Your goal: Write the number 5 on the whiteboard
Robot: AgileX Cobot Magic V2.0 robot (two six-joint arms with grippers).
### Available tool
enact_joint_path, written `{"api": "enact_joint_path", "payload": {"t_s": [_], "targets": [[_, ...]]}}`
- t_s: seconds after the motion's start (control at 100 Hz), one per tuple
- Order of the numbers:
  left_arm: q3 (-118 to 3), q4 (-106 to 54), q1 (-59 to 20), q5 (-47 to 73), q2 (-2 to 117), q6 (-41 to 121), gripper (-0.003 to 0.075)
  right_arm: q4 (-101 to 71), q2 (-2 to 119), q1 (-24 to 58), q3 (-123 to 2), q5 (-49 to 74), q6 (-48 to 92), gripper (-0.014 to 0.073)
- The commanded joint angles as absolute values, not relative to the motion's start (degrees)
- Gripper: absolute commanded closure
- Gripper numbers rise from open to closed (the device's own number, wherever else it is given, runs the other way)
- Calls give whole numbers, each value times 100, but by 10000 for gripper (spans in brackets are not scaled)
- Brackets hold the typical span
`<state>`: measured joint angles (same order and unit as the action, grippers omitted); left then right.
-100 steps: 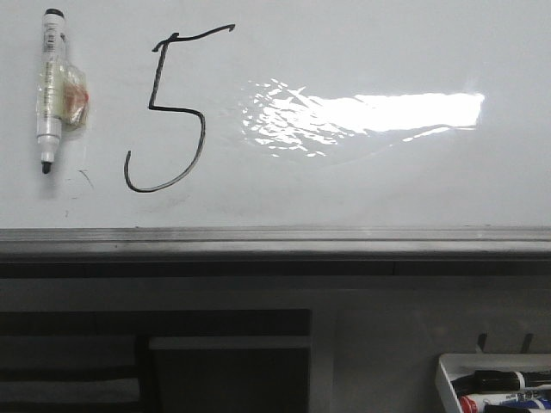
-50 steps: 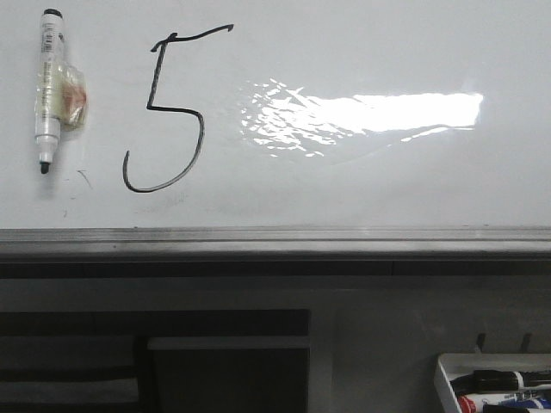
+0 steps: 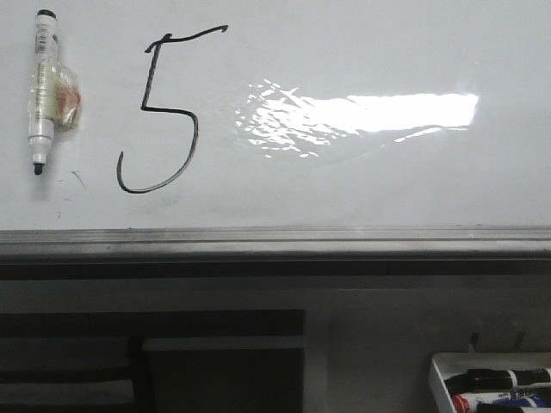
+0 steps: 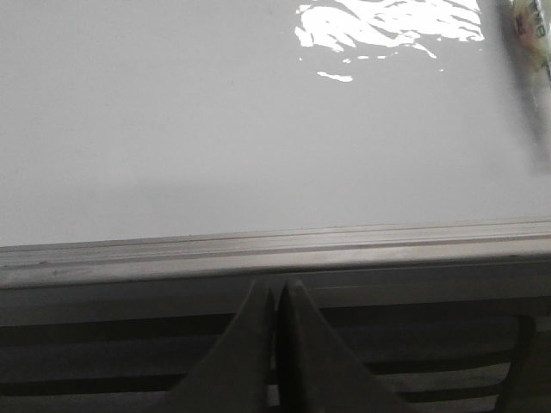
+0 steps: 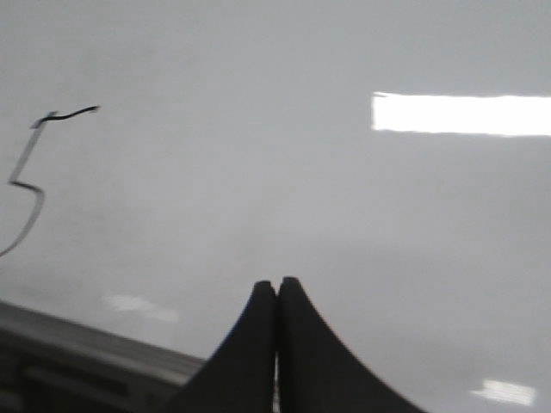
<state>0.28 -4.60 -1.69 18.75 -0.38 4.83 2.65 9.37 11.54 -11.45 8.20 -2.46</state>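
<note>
The whiteboard [image 3: 362, 185] fills the upper half of the front view, glossy and white, ending below in a grey metal rim [image 3: 275, 243] that runs the full width. Right of the drawn digit the board is bare all the way across, broken only by a bright glare patch [image 3: 370, 114]. Under the rim sits a dark band and then grey panels, and at the lower right corner a small white tray [image 3: 441, 379] holds several markers, well apart from the writing.

The number 5 [image 3: 159, 107] stands in the upper left part of the board, thin and black. Its top stroke slants upward to the right, the stem drops nearly straight, and the belly curls round into a hook that ends low on the left. Just left of it a marker [image 3: 39, 90] lies against the board, tip down, shorter than the digit, with a clear wrapped patch around its barrel. A tiny black tick [image 3: 79, 179] sits between the marker tip and the hook.

The left gripper [image 4: 276, 288] has its jaws pressed together on nothing, its tips in front of the rim. The right gripper [image 5: 276, 284] likewise has its jaws together and empty, over bare board, with the digit blurred off to one side.
</note>
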Motion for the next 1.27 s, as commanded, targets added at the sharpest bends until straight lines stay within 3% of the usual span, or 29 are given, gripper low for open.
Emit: {"api": "enact_joint_path", "payload": {"t_s": [0.0, 0.25, 0.46, 0.58, 1.26], "targets": [[129, -504, -150, 1480, -195, 474, 741, 369, 915, 513, -1285, 369, -271, 654], [129, -504, -150, 1480, -195, 474, 741, 369, 309, -577, -685, 563, -271, 654], [129, -504, -150, 1480, -195, 474, 741, 369, -155, -588, 244, 591, -271, 654], [129, -504, -150, 1480, -195, 474, 741, 369, -166, -588, 218, 1853, -271, 654], [129, -508, -150, 1480, -195, 474, 741, 369, -166, -588, 218, 1845, -271, 654]]}}
